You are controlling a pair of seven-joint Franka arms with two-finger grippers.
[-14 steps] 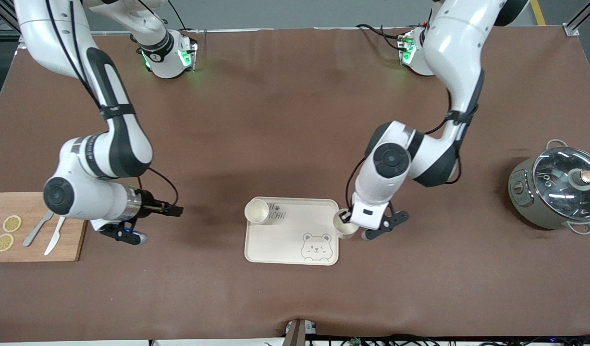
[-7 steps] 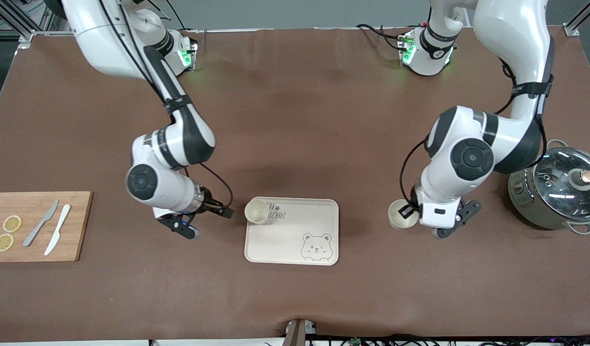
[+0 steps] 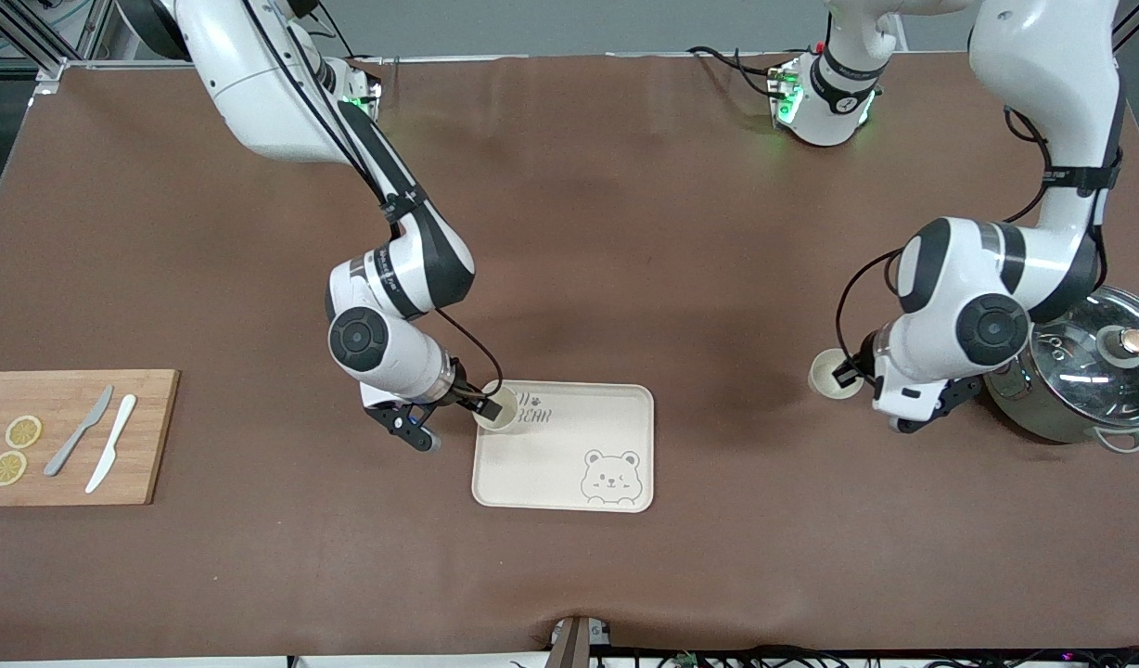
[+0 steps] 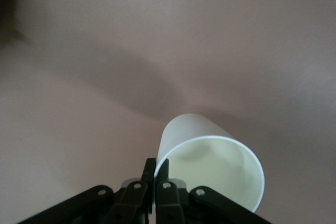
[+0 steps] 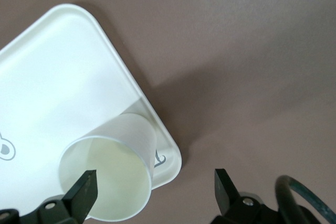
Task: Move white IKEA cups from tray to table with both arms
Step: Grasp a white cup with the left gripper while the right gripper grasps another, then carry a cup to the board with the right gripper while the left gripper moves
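One white cup (image 3: 498, 409) stands in the corner of the bear-printed tray (image 3: 569, 464) toward the right arm's end. My right gripper (image 3: 481, 405) is open at this cup. In the right wrist view one finger (image 5: 84, 192) is over the cup's (image 5: 113, 174) mouth. The other finger (image 5: 223, 184) is outside the tray (image 5: 58, 66), so the cup's wall lies between them. My left gripper (image 3: 849, 375) is shut on the rim of the second white cup (image 3: 829, 376) and holds it low over the table beside the pot. Its fingers (image 4: 150, 169) pinch the cup's (image 4: 210, 171) wall.
A grey-green pot with a glass lid (image 3: 1080, 371) stands at the left arm's end, close to the left wrist. A wooden cutting board (image 3: 69, 436) with two knives and lemon slices lies at the right arm's end.
My left gripper carried its cup off the tray's edge toward the pot. My right arm swung from the cutting board to the cup on the tray.
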